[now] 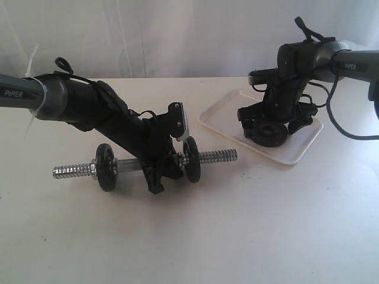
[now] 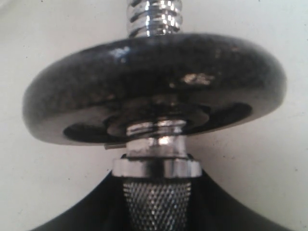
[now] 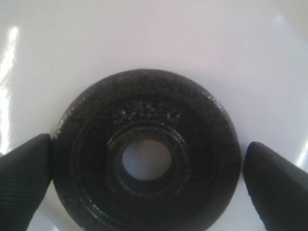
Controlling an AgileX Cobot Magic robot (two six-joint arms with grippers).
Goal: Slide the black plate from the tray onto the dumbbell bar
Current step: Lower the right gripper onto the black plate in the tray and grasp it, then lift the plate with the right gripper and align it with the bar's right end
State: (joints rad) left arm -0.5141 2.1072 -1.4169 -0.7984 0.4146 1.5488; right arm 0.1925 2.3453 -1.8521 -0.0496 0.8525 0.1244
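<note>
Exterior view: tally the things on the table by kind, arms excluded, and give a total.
Dumbbell bar: 1
White tray: 1
Black weight discs: 3, two mounted discs plus the black plate
Total: 5

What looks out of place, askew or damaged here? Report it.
Nothing stands out. The black plate lies flat in the tray between the right hand's open fingers. The left hand grips the dumbbell bar at its knurled middle. The bar lies on the table, its two discs upright.
</note>
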